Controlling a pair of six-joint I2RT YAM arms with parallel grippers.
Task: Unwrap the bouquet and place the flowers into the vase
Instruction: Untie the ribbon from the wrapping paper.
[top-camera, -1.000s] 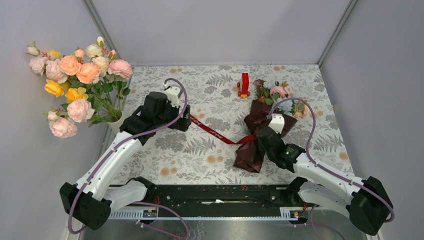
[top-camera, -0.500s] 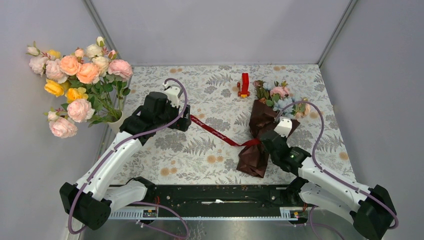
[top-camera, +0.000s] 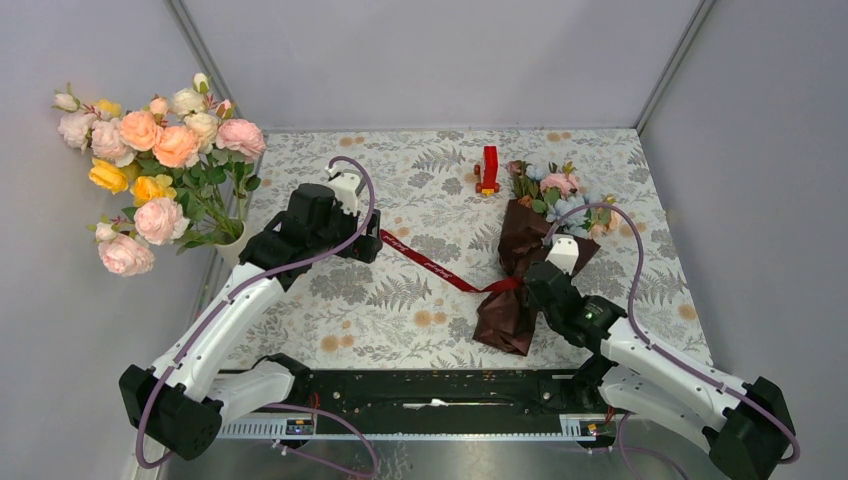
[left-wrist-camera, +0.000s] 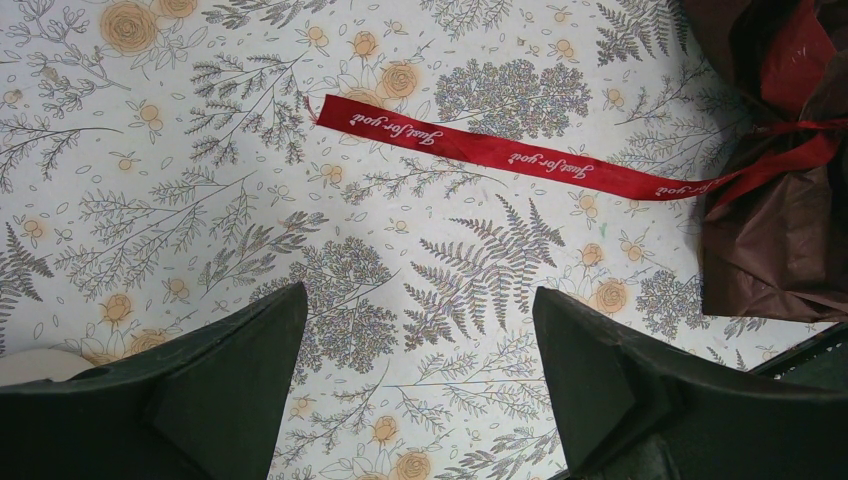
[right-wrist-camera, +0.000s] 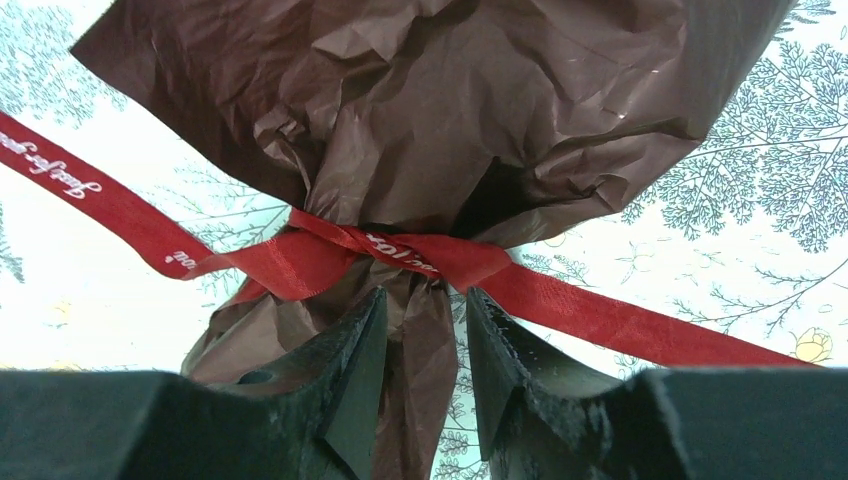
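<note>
The bouquet (top-camera: 522, 262) lies at the table's centre right, in dark red crinkly paper, its flowers (top-camera: 555, 188) pointing to the back. A red ribbon (top-camera: 430, 266) is knotted round its neck (right-wrist-camera: 400, 248), and one tail runs left across the table (left-wrist-camera: 500, 155). My right gripper (top-camera: 533, 284) is at the neck just below the knot, open, with the paper's tail (right-wrist-camera: 430, 370) loose between its fingers (right-wrist-camera: 425, 296). My left gripper (top-camera: 366, 246) hangs wide open near the ribbon's free end, over bare tablecloth (left-wrist-camera: 420, 295). The white vase (top-camera: 230, 246) stands at the left edge, mostly hidden.
A large bunch of peach, pink and yellow roses (top-camera: 160, 165) leans over the table's left edge. A small red upright object (top-camera: 489, 168) stands at the back, next to the flowers. Grey walls close in the back and both sides.
My right gripper has opened from shut on the paper's tail. The bouquet has swung a little to the right and the right arm has shifted right. The left arm has not moved.
</note>
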